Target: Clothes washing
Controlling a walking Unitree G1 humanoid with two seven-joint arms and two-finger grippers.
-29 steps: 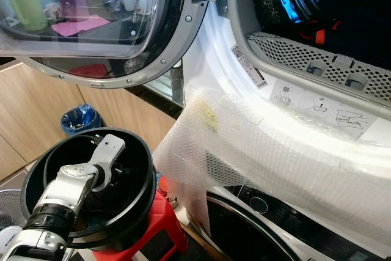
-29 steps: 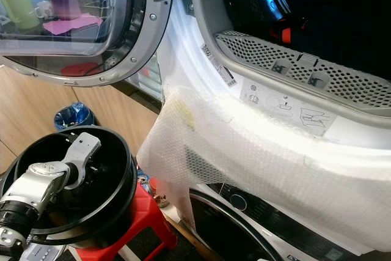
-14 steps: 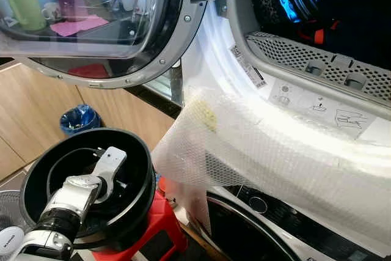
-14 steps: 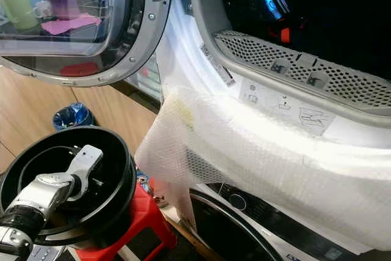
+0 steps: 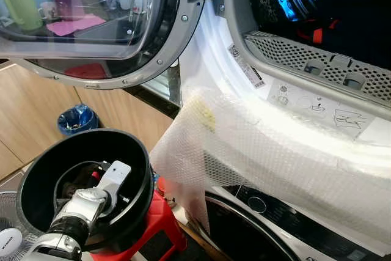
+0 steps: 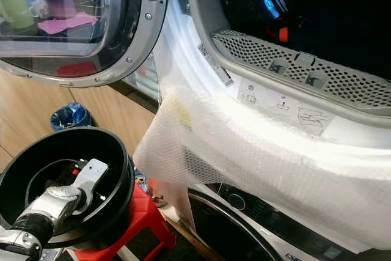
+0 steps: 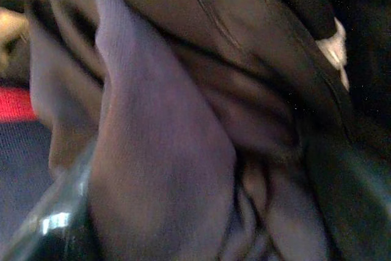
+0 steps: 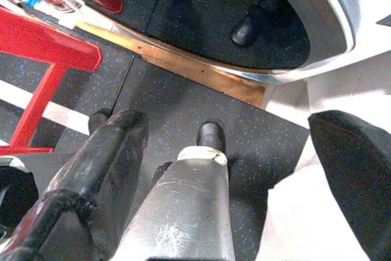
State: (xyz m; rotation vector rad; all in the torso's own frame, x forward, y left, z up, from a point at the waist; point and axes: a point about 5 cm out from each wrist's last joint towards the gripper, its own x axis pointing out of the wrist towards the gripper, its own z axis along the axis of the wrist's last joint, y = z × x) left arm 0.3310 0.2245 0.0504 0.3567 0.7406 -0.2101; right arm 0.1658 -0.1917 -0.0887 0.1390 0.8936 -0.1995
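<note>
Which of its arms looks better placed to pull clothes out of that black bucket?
The left. Its end effector is down inside the black bucket, close against dark clothes. The right end effector hangs idle above the floor.

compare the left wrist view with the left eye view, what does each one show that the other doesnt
The left wrist view alone shows the dark clothes up close, folds and a seam, with a red patch beside them. The left eye view alone shows the open dryer door, the drum lit blue, bubble wrap draped over the front, the red stool and the left arm reaching down into the black bucket. Both share the inside of that bucket, where the left claw is working.
</note>
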